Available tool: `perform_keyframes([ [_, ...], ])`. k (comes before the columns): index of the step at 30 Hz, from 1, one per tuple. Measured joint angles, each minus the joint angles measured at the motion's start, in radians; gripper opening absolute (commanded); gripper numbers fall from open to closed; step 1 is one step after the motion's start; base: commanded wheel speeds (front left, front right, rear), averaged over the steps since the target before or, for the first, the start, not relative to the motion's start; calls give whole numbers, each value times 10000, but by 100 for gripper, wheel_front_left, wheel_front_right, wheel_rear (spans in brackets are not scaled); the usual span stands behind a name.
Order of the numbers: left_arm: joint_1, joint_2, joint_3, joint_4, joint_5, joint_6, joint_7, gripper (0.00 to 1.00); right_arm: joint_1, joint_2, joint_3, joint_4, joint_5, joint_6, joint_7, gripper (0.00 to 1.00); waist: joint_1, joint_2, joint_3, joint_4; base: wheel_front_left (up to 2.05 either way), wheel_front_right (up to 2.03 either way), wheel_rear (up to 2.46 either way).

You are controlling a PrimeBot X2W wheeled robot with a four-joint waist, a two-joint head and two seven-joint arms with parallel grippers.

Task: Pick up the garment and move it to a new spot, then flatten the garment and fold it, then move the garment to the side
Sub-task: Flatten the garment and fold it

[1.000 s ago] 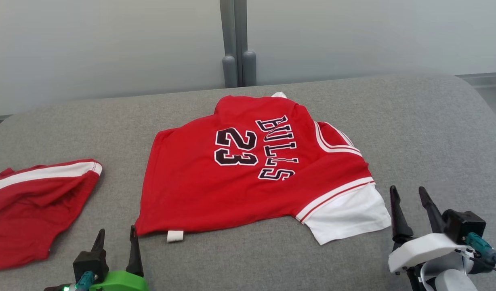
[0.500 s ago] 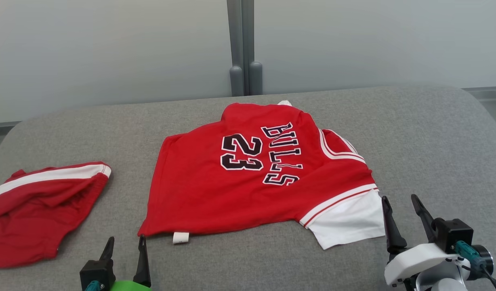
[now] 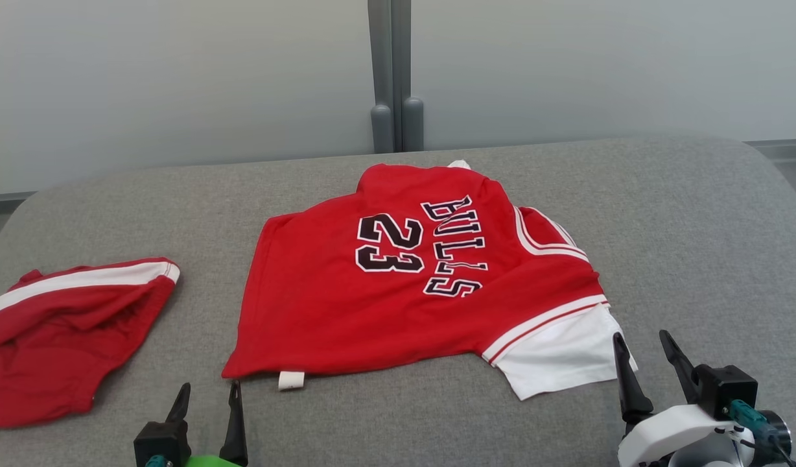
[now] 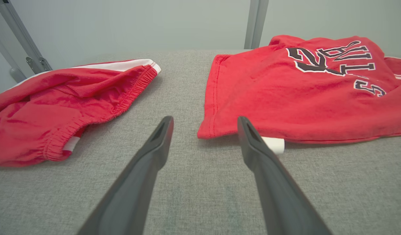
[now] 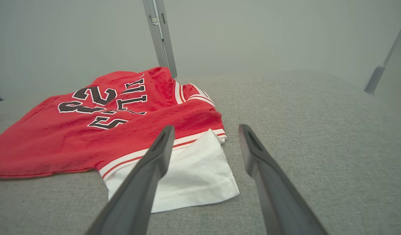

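The garment is a red jersey [image 3: 320, 311] marked "BULLS 23", lying crumpled on the grey padded surface [image 3: 696, 246]. Its white sleeve [image 3: 560, 357] sticks out at the near right. My left gripper [image 3: 210, 386] is open just short of the jersey's near left corner [image 4: 207, 130], where a white tag [image 4: 275, 145] peeks out. My right gripper [image 3: 640, 337] is open too, its left finger over the edge of the white sleeve [image 5: 194, 176]. In the right wrist view the jersey [image 5: 56, 140] lies left of that gripper [image 5: 205, 129]. Nothing sits between either pair of fingers.
Red shorts [image 3: 54, 324] with a white stripe lie bunched at the left, also seen as shorts [image 4: 56, 107] left of my left gripper [image 4: 204, 120]. A pale wall with a grey post [image 3: 395, 71] stands behind the surface. Bare grey padding stretches to the right.
The head camera has shifted a little, so the whole scene sits lower and to the right. Both grippers have drawn back toward the bottom edge, still open. The jersey and shorts lie as before.
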Motion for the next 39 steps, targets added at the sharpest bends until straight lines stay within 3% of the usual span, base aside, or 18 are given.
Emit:
perform_keyframes([
  [6,-30,-6,-105,242,-121,-10,2,100,-52,-2,-61,276,188,0,0,100,0,0,171,-61,0,0,0],
  [17,-1184,-17,-113,677,-1306,-8,0,100,-647,0,-82,458,211,2,0,100,0,0,1197,-184,0,0,0],
  [32,-2434,-4,171,2771,-1753,75,-29,100,-1321,0,-79,445,221,0,0,100,0,0,2375,-531,0,0,0],
  [33,-2458,-4,161,2844,-1756,77,-48,95,-1320,-2,-96,445,221,0,0,100,0,0,2396,-555,0,0,0],
  [35,-2487,8,138,2964,-1802,44,-81,60,-1319,-2,-130,443,221,0,0,100,0,0,2415,-572,0,0,0],
  [37,-2523,31,44,3030,-1824,13,-98,35,-1315,-2,-167,445,240,0,0,100,0,0,2409,-555,0,0,0],
  [38,-2554,31,-23,3076,-1824,-12,-100,35,-1315,-2,-180,449,251,0,0,100,0,0,2407,-541,0,0,0],
  [39,-2573,31,-65,3108,-1825,-42,-100,25,-1315,-2,-180,456,251,0,0,100,0,0,2407,-527,0,0,0],
])
